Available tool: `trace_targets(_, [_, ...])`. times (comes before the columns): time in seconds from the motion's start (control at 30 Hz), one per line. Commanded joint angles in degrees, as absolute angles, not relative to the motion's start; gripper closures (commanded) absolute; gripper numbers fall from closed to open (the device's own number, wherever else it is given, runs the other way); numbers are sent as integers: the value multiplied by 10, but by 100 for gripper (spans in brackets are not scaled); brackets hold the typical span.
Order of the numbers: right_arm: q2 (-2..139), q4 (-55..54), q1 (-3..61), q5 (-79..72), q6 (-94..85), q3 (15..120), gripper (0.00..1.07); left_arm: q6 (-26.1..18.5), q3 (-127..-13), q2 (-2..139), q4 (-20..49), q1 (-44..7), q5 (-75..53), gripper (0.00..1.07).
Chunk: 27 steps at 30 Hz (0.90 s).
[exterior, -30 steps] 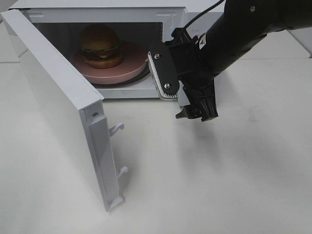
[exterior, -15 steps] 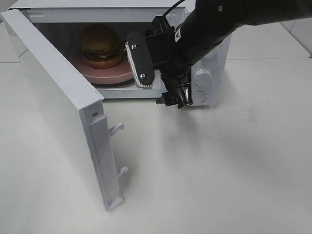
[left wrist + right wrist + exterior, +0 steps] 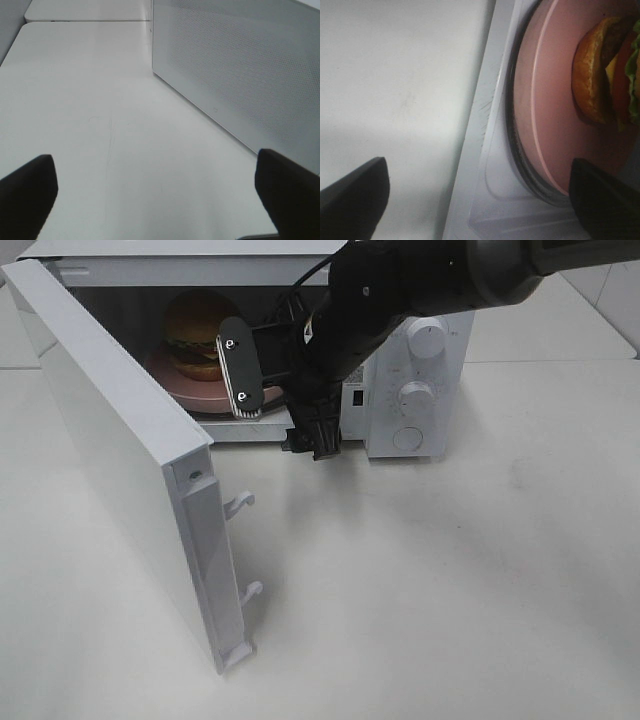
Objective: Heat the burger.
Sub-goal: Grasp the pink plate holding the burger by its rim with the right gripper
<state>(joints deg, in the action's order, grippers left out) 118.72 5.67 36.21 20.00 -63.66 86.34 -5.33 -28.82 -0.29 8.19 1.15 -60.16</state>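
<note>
While the burger point(image 3: 200, 332) is sitting on the pink plate point(image 3: 165, 380) inside the microwave point(image 3: 420, 370), the right gripper point(image 3: 280, 428) is hovering at the cavity mouth, jaws spread wide and holding nothing. The left gripper point(image 3: 157, 195) is hanging released over the table point(image 3: 450, 590), beside the open door point(image 3: 110, 450). Loading is looking finished, but the next move is calling for the right arm to go further into the opening, to the plate with the burger, ahead of turning a dial point(image 3: 428, 338).
</note>
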Motion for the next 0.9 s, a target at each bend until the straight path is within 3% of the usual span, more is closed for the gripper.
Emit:
trace_targets(0.03, [1206, 77, 364, 202, -604, 886, 14, -50, -286, -14, 87, 13, -594, 7])
trace_targets(0.9, [1369, 151, 360, 262, -504, 1116, 17, -50, -286, -14, 87, 13, -594, 7])
